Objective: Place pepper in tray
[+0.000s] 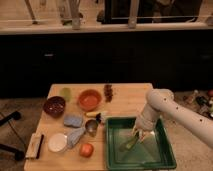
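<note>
Pepper point(128, 144): yellow-green, lying slanted inside the tray, near its middle.
Tray point(108, 150): dark green, at the right front of the wooden surface point(127, 100).
Pincer point(138, 133): points down into the tray, right at the pepper's upper end. It is partly open; I cannot tell if it holds the pepper.
Arm point(161, 102): white, reaching in from the right.
Left of tray: orange bowl point(90, 99), dark red bowl point(54, 106), red-orange fruit point(86, 149).

My gripper point(138, 134), low over mid tray point(150, 156): pale, matt. My arm shell point(167, 106): smooth white plastic-looking, slight sheen. Tray: dark green plastic, glossy w/ reflections. Pepper point(128, 144): yellow-green, smooth skin. Table point(125, 97): light wood, matt. Orange bowl point(90, 99): smooth, semi-gloss.
</note>
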{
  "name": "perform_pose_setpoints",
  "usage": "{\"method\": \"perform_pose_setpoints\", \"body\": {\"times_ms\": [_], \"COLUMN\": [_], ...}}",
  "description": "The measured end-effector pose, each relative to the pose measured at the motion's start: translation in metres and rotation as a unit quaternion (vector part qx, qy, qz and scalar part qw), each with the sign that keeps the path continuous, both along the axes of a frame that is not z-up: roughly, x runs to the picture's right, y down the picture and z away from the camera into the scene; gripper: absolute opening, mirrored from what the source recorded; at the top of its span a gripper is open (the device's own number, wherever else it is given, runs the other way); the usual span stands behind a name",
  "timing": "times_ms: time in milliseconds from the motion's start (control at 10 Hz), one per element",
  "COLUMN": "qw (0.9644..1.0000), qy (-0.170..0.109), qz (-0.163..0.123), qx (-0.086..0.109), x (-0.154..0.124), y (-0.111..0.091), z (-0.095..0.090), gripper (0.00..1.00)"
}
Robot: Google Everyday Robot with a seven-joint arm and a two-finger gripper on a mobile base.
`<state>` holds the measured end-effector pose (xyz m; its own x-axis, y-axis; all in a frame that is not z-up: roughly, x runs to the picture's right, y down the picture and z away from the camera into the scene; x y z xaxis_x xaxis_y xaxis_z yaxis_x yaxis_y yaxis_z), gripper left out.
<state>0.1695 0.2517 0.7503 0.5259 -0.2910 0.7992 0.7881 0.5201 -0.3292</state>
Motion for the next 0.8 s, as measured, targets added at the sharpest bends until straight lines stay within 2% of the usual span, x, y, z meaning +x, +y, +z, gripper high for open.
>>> {"method": "perform_pose_setpoints", "body": {"times_ms": [100, 200, 400, 500, 800], "qw": [1.0, 1.0, 0.9999, 0.9999, 0.9999], "qy": [0.002, 0.002, 0.001, 0.0, -0.002], "qz": [0.005, 0.007, 0.01, 0.01, 0.006], "qx": [-0.002, -0.002, -0.006, -0.007, -0.008], "x": [0.0003, 0.0003, -0.0004, -0.0009, -0.0017], "y": [-0.0007, -0.001, -0.0008, -0.0005, 0.0003], "z": [0.0015, 0.0021, 0.0031, 0.0035, 0.0035], "gripper": [0.44, 0.51, 0.73, 0.77, 0.78]}}
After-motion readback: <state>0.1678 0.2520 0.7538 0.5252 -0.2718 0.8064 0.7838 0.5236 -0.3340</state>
